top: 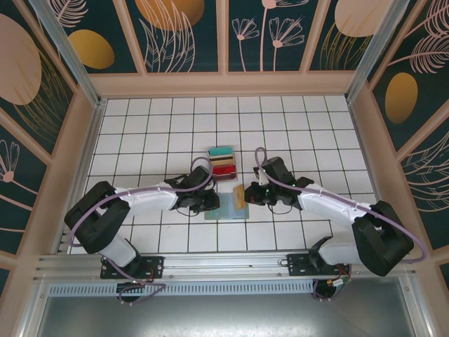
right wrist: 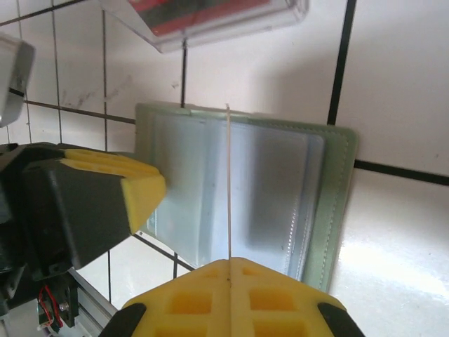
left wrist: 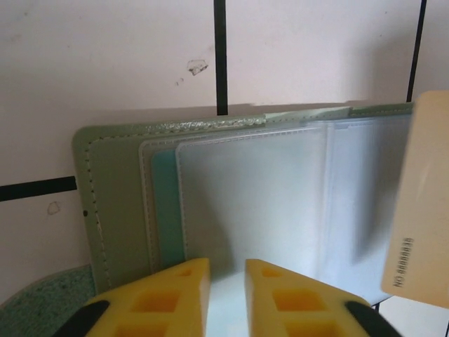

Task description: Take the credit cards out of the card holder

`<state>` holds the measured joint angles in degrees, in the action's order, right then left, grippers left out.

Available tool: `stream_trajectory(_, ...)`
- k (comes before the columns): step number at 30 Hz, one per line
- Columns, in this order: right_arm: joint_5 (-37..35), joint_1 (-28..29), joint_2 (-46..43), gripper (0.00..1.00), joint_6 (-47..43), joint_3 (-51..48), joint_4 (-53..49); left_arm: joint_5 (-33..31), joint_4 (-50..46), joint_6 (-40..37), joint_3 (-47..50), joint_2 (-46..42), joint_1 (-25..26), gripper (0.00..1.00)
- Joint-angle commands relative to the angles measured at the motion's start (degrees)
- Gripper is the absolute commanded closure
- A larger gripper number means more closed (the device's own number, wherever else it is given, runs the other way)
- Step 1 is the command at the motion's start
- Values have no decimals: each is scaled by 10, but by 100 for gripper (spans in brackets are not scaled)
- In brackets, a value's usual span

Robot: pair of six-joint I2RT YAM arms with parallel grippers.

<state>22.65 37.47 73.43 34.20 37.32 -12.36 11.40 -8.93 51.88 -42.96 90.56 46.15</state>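
The card holder (top: 228,210) lies open and flat on the tiles, grey-green outside (left wrist: 119,203) with clear sleeves and a light-blue inside (right wrist: 280,182). My right gripper (right wrist: 229,261) is shut on a tan credit card (right wrist: 228,182). The card is seen edge-on there, standing upright above the holder's middle. It shows again as a pale tan card (left wrist: 421,203) with small printed digits, and in the top view (top: 240,197). My left gripper (left wrist: 226,265) sits low over the holder's left half, its yellow fingers a narrow gap apart with nothing clamped between them. One left finger (right wrist: 144,189) rests by the holder's left edge.
A clear tray (top: 223,163) holding a stack of teal, tan and red cards stands just behind the card holder; its front edge (right wrist: 210,17) is close above it. Both arms meet at the table's middle, wrists close together. Framed walls enclose the tiled floor.
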Motion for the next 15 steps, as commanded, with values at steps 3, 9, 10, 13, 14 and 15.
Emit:
stream_trajectory(3, -47, -1, -21, 100, -73, 79, -89, -22, -31, 4, -34, -39, 3, 65)
stream_trajectory(9, -107, -1, -7, 100, -161, 160, -142, -79, -77, 3, -74, -84, -4, 44)
stream_trajectory(10, -117, -1, -2, 100, -179, 173, -149, -91, -85, 4, -77, -92, -8, 36)
stream_trajectory(13, -140, 0, 30, 100, -247, 223, -174, -120, -102, 7, -76, -128, -30, 5)
stream_trajectory(14, -151, 4, 43, 100, -275, 241, -181, -125, -105, 8, -73, -140, -43, 1)
stream_trajectory(15, -173, 10, 54, 100, -301, 257, -188, -128, -108, 7, -70, -153, -57, 1)
